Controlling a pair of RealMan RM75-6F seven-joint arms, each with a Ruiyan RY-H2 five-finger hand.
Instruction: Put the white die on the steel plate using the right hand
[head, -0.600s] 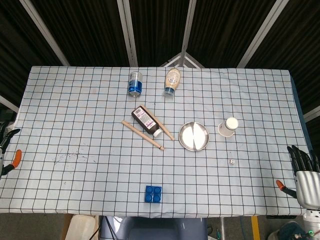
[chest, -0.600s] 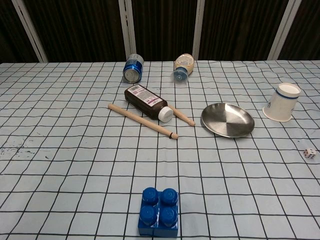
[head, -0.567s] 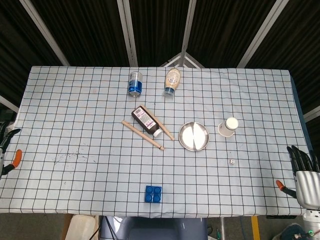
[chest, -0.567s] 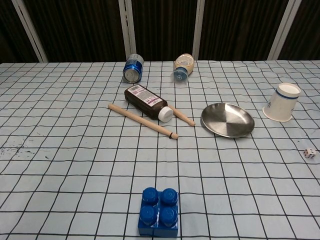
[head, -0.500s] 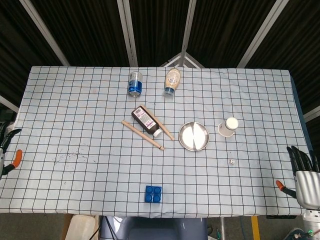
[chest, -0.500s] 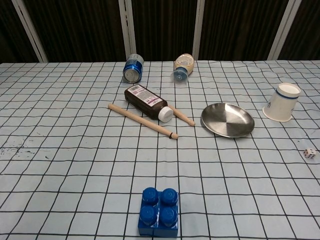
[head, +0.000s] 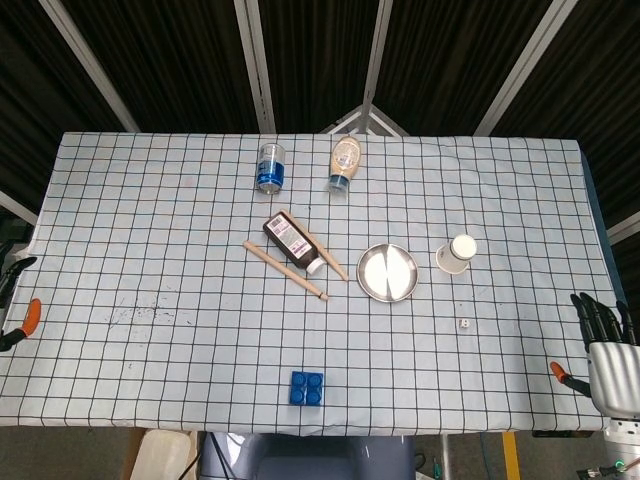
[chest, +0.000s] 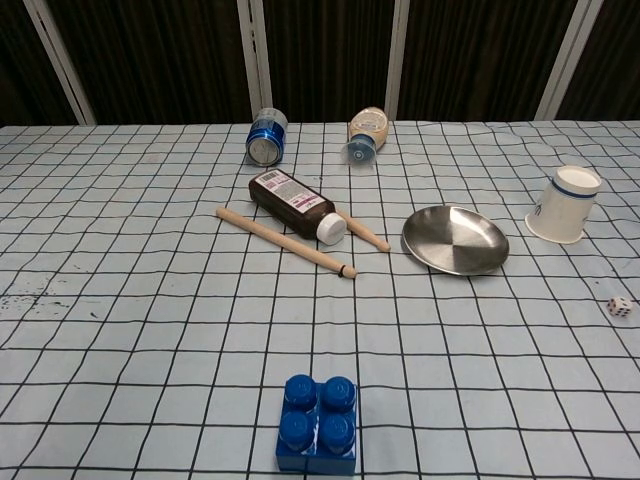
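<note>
The right hand (head: 605, 340) sits over the table's right edge in the head view, dark fingers (head: 592, 316) apart and pointing away from the robot, holding nothing; the chest view does not show it. The white die (head: 463, 323) rests on the checked tablecloth (head: 150, 230), well to the left of the right hand and slightly nearer the robot than its fingertips, touching nothing else. As a cube it has no long axis; in the chest view (chest: 620, 307) it stands a little skewed to the grid lines, with black pips visible on its faces, though their number is too small to read. The steel plate (head: 388, 272) lies farther left and farther out from the die, apart from it, upright with its hollow facing up and nothing in it. Between them to the right, an upturned paper cup (head: 457, 253) stands just beside the plate. Left of the plate lie a brown bottle (head: 292, 241) with a white cap and two wooden sticks (head: 285, 271), all angled diagonally. At the far side are a blue can (head: 270, 166) and a squeeze bottle (head: 344, 164), both on their sides. A blue brick (head: 307, 387) sits near the table's near edge. The left hand (head: 8, 300) shows only at the frame's left margin; whether its fingers are apart or closed cannot be told.
</note>
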